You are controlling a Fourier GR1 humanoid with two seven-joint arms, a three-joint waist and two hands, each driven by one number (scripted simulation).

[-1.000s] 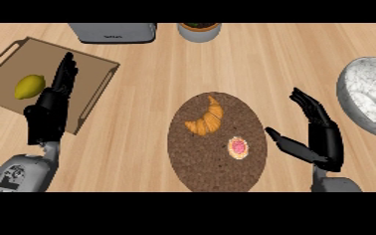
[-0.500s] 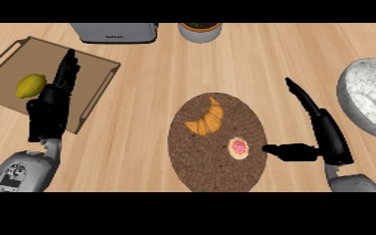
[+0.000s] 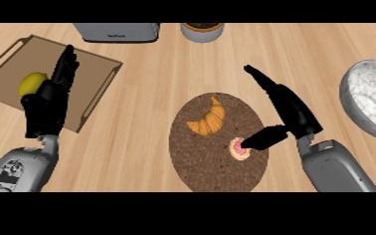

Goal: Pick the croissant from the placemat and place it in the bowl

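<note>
the golden crescent croissant [image 3: 208, 121] lies on the round, dark speckled placemat [image 3: 213, 167], so the right hand [image 3: 290, 110], open with fingers straight and thumb near a pink-iced pastry [image 3: 239, 149], should shift left and curl round its thick middle, then lift toward the mottled grey bowl [image 3: 360, 97] at right.

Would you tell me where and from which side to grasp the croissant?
Probably the croissant by its thick middle, pinched across from above, coming from the right: it lies flat on the placemat, its ends taper, and the open right hand is on that side.
</note>
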